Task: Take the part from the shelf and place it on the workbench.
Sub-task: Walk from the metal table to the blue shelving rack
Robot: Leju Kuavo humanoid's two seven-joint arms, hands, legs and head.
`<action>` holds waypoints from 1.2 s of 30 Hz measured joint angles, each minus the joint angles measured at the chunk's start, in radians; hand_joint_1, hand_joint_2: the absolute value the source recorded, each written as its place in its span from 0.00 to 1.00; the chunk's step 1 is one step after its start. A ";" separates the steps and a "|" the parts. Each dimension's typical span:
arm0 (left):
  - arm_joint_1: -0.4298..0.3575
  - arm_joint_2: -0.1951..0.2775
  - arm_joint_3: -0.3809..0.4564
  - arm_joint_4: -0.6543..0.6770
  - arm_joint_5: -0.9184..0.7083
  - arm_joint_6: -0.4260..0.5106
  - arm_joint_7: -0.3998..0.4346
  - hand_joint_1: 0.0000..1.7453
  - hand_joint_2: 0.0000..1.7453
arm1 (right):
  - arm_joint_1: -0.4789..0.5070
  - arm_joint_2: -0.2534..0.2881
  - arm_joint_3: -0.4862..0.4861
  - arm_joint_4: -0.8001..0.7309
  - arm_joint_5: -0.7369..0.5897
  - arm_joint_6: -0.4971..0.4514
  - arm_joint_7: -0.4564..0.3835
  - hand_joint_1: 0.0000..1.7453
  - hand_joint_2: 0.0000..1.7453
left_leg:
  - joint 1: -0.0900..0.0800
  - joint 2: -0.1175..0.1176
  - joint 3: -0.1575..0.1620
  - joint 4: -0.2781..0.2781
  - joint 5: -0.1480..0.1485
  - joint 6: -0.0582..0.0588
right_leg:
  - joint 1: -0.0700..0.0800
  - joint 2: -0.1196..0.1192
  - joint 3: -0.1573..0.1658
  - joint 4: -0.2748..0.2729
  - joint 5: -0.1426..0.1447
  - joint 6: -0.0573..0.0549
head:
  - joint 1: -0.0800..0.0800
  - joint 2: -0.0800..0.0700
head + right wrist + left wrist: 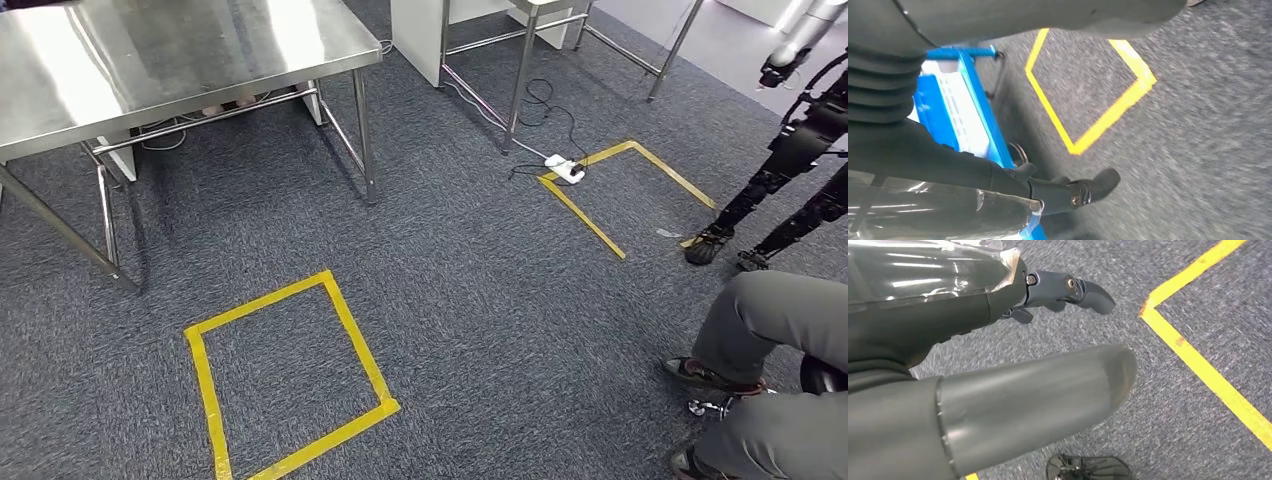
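The grey carpet (470, 300) is seen closest beneath the head view, with a square of yellow tape (285, 375) marked on it. Beyond that square, a steel workbench (150, 60) is seen, its top bare where visible; a second tape outline (630, 190) and a white power strip (565, 168) lie further from the square, towards the far side. A seated person's grey-trousered legs (780, 340) are found near the second outline, and another robot's dark legs (790, 190) stand just beyond it. A blue shelf frame (968, 100) is caught in the right wrist view, just beside a taped square, so the shelf is judged to lie on the right hand's side. The part itself cannot be made out in any view, so its long axis cannot be told. The left hand (1013, 390) is held with fingers apart and nothing in it; the right hand (1048, 190) likewise holds nothing, fingers extended. The right hand is judged the nearer to the shelf.
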 joint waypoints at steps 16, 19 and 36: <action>0.000 -0.006 -0.002 0.000 -0.002 0.009 0.006 0.00 0.00 | -0.002 -0.005 0.000 0.000 -0.003 0.003 0.005 0.00 0.00 | 0.005 0.007 -0.060 0.187 -0.140 -0.057 | -0.023 -0.035 0.107 -0.183 0.090 -0.026 | -0.008 0.000; 0.003 -0.005 -0.002 0.000 -0.002 0.009 0.007 0.00 0.00 | 0.001 -0.004 0.000 0.000 -0.003 0.004 0.005 0.00 0.00 | 0.012 -0.004 -0.083 0.259 -0.153 -0.063 | -0.024 0.009 0.098 -0.180 0.098 -0.022 | -0.013 0.000; 0.002 -0.007 -0.003 0.001 -0.002 0.012 0.008 0.00 0.00 | 0.005 -0.008 -0.001 0.000 -0.003 0.014 0.006 0.00 0.00 | -0.003 0.083 0.013 -0.004 -0.012 -0.001 | -0.017 -0.036 0.019 0.014 0.005 0.042 | 0.018 0.000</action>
